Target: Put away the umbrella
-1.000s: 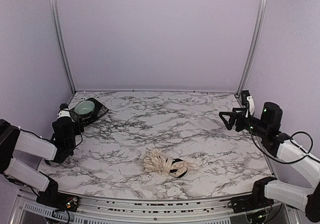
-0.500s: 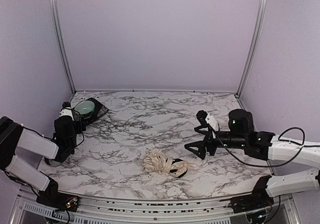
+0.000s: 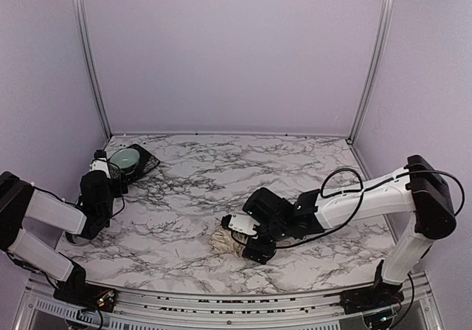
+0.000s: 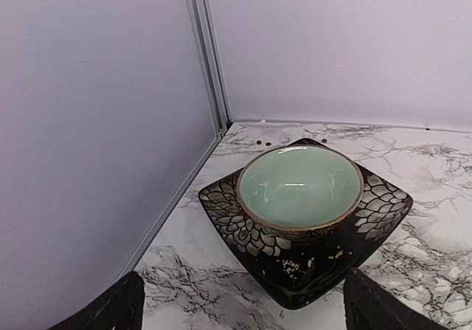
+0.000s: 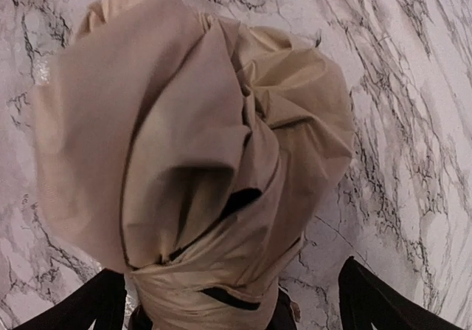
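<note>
your left gripper (image 4: 248,305) sits at the far left of the desk (image 3: 295,164), pointing into the back left corner. its jaws are spread wide: in the left wrist view each dark fingertip only pokes in at a bottom corner, with nothing between them. right ahead of it is a pale green bowl (image 4: 299,186) with a brownish rim, upright on a black square plate (image 4: 380,206) that has a pale petal pattern. the plate is turned so one corner faces the gripper, and it's just beside the wall and the metal corner post (image 4: 208,57).

moving right, the umbrella (image 5: 192,145) lies near the front middle of the desk, well apart from the bowl and plate. it's a scrunched cream-beige bundle of folds, with a bit of black peeking out low down in the right wrist view. shaft and knob aren't clear enough to call.

then your right arm (image 3: 369,193), stretched in low from the right side with a black cable looping along it. the right gripper (image 3: 249,247) is right over the umbrella's right end, jaws wide, one fingertip on each side of the fabric. can't tell if either one is actually touching the cloth.
</note>
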Controlling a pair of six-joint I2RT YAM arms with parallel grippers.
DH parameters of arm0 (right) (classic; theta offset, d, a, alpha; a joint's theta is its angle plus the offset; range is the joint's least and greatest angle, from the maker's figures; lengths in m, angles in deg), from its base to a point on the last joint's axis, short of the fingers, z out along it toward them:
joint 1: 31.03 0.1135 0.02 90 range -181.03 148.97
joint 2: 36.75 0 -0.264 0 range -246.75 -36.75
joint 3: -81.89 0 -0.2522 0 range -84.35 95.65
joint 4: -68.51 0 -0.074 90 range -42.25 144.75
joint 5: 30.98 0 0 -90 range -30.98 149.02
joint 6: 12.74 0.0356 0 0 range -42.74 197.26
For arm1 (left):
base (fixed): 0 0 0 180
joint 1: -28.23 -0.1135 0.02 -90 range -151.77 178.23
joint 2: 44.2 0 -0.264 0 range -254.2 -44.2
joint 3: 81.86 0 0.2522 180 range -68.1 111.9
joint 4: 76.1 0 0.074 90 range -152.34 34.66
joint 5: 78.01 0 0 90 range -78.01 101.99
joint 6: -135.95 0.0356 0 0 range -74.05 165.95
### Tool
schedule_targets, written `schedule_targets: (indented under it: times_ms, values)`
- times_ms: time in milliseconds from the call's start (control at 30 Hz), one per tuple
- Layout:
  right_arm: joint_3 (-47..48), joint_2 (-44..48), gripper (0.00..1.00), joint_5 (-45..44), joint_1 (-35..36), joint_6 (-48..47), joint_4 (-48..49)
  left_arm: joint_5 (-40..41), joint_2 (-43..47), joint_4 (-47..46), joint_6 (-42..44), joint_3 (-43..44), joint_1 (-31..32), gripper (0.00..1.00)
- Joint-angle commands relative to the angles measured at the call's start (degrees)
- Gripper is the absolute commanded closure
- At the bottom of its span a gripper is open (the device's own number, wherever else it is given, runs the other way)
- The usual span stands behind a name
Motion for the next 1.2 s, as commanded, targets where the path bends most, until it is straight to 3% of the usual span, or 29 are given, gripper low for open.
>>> schedule_targets:
  times_ms: [0, 167, 367, 500, 600, 700, 800, 933, 1033, 1167]
  values:
    - [4.4, -6.1, 0.07, -7.8, 0.7, -2.2, -4.5, -1.0, -0.6, -0.6, 0.8, 1.6, -0.4, 0.06]
    - [7.1, -9.9, 0.32, -6.2, 0.7, -2.6, -5.3, -1.1, -0.8, -0.2, 0.9, 1.9, -0.4, 0.06]
    - [6.6, -5.7, 0.58, -1.6, 0.3, -1.8, -3.7, -2.4, -0.3, -0.1, 1.5, 1.5, -0.3, 0.06]
    - [6.4, 3.1, 0.67, 13.6, -3.1, -0.7, -0.5, -1.8, 4.6, -0.6, 8.7, 0.4, 5.8, 0.08]
    - [4.6, 11.6, 0.68, 35.9, -8.1, -1.5, 6.4, -2.9, 10.3, -0.5, 14.5, 1.4, 13.3, 0.11]
    - [4.3, 18.7, 0.71, 50.2, -11.8, -1.9, 11.0, -14.9, 16.7, 1.6, 13.3, 3.0, 16.2, 0.13]
    - [7.8, 21.4, 0.73, 61.0, -14.1, -2.8, 8.3, -37.9, 22.8, 6.9, 11.3, 6.4, 18.3, 0.18]
    - [13.2, 21.5, 0.71, 74.0, -14.7, -7.1, 0.9, -70.9, 26.6, 10.6, 9.8, 12.8, 23.8, 0.15]
    - [15.4, 21.4, 0.72, 75.2, -14.6, -7.5, -1.4, -80.1, 25.2, 11.7, 9.6, 17.9, 29.9, 0.11]
    - [15.9, 22.5, 0.73, 71.9, -14.6, -6.9, -1.2, -83.1, 22.2, 15.4, 12.7, 21.9, 34.4, 0.08]
